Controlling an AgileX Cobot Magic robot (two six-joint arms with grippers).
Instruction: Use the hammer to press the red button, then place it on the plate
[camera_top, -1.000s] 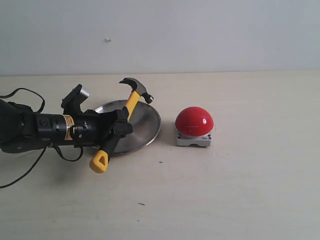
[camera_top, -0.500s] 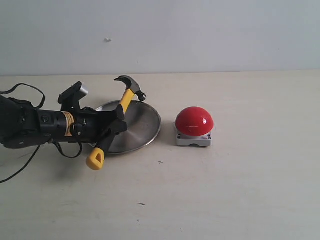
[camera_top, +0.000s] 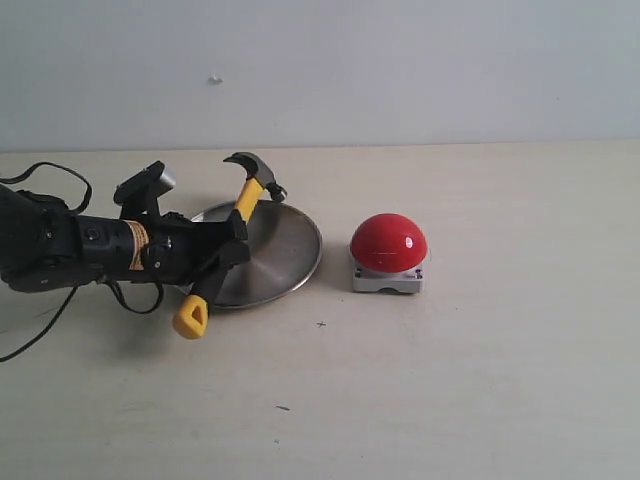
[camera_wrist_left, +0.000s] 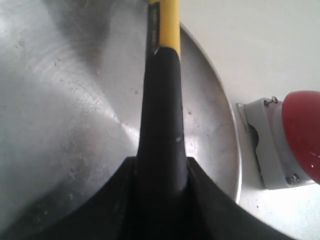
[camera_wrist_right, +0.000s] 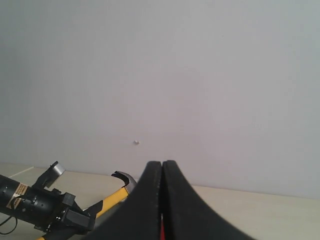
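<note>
Hammer (camera_top: 246, 200) slants away from us: yellow loop nearest, head farthest, over the plate's (camera_top: 292, 250) back rim. The left gripper (camera_top: 228, 252) is clamped on its black grip. The red button (camera_top: 388, 242) sits apart to the right. The right gripper (camera_wrist_right: 162, 200) is pressed together, empty.

A pale beige desk (camera_top: 480, 380) spreads out on all sides of the left gripper (camera_top: 232, 246) and meets a plain grey-white wall (camera_top: 420, 70) beyond it. A small mark (camera_top: 215, 80) sits on the wall above the gripper. Two dark specks (camera_top: 320, 324) dot the desk on the camera's side of the gripper.
</note>
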